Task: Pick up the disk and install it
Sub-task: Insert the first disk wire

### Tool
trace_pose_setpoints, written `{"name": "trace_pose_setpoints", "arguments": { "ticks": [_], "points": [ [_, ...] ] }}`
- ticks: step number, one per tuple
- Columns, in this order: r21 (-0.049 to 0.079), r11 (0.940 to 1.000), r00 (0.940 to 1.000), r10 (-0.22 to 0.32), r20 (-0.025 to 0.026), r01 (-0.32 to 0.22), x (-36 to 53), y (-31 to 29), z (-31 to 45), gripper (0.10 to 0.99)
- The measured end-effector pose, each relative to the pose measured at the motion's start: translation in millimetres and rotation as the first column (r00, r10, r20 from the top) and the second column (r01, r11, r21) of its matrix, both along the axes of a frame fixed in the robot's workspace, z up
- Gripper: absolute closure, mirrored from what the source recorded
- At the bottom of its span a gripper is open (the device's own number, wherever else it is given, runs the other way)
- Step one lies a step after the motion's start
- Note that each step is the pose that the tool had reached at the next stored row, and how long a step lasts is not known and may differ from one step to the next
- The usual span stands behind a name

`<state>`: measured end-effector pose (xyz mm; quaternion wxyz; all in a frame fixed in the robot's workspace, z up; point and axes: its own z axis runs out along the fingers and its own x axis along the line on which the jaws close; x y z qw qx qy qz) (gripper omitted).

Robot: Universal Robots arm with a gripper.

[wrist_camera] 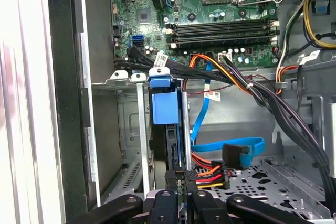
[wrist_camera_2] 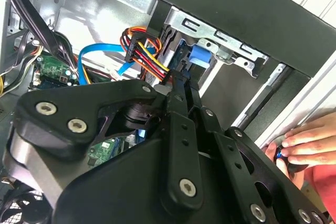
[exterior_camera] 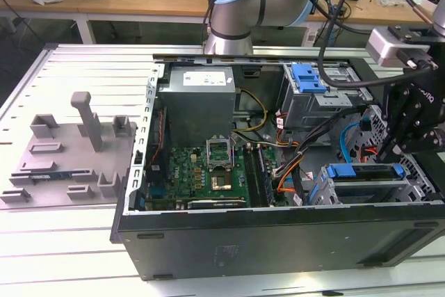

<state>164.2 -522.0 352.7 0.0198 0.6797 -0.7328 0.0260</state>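
The disk stands edge-on in a slot of the metal drive cage, with the blue tab of its carrier frame at the far end. In the exterior view the disk lies in the cage at the case's near corner on the exterior view's right. My gripper is opening at the near edge of the disk, one black finger on each side. In the second wrist view the fingers reach toward the blue carrier. From outside, my gripper hangs just above the cage.
Orange, black and blue cables run right beside the slot. The green motherboard, the grey power supply and a second cage with a blue latch fill the case. A person's hands are beyond the case's outer edge.
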Motion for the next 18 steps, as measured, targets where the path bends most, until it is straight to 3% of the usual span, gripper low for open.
{"name": "trace_pose_setpoints", "arguments": {
  "ticks": [8, 18],
  "points": [
    [0.000, 1.0000, 1.0000, -0.001, 0.0000, 0.001, 0.0, 0.6, -1.2, 0.918],
    [-0.009, 0.9997, 0.9998, -0.020, 0.0001, 0.020, 0.0, 1.9, -1.9, 0.918]
  ]
}}
